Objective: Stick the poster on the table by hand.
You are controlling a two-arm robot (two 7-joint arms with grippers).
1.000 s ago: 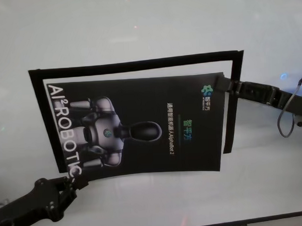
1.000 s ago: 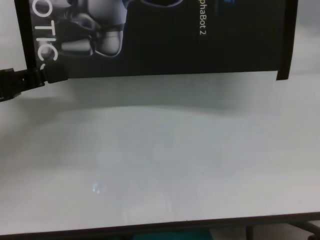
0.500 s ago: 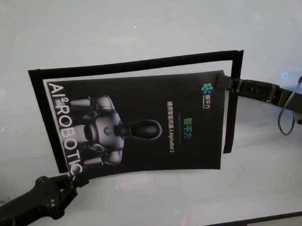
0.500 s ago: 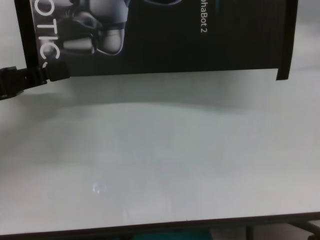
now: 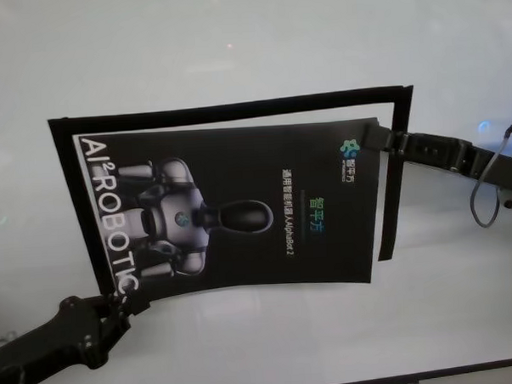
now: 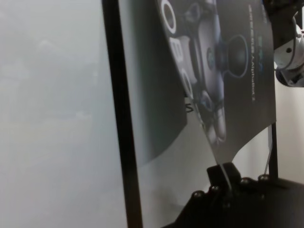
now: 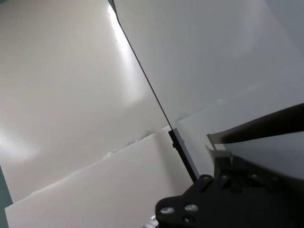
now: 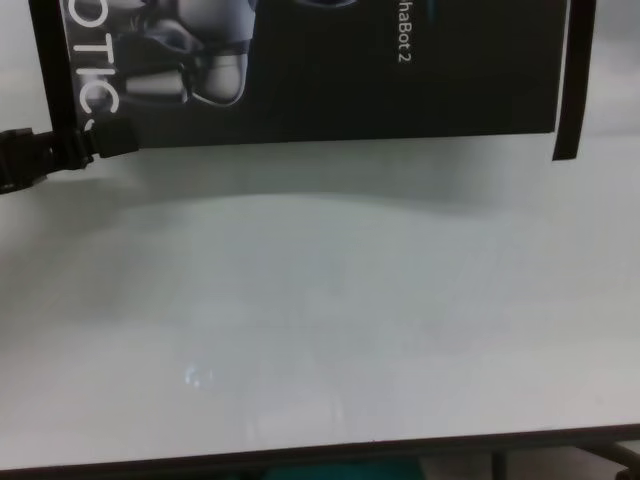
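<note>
The poster (image 5: 240, 210), black with a silver-white robot and "AI²ROBOTIC" lettering, is held spread out just above the white table (image 5: 232, 40). My left gripper (image 5: 125, 301) is shut on its near left corner, also seen in the chest view (image 8: 100, 145) and the left wrist view (image 6: 223, 175). My right gripper (image 5: 379, 139) is shut on the far right corner, also seen in the right wrist view (image 7: 218, 153). The poster's near edge (image 8: 330, 70) hangs over the table and casts a shadow.
Narrow black strips lie on the table as a partial frame around the poster: one along the far side (image 5: 235, 108), one down the right (image 5: 392, 186), one at the left (image 6: 121, 118). The table's dark front edge (image 8: 320, 458) is near me.
Both grippers have carried the poster a little farther from me; in the chest view its near edge has moved up, away from the front edge.
</note>
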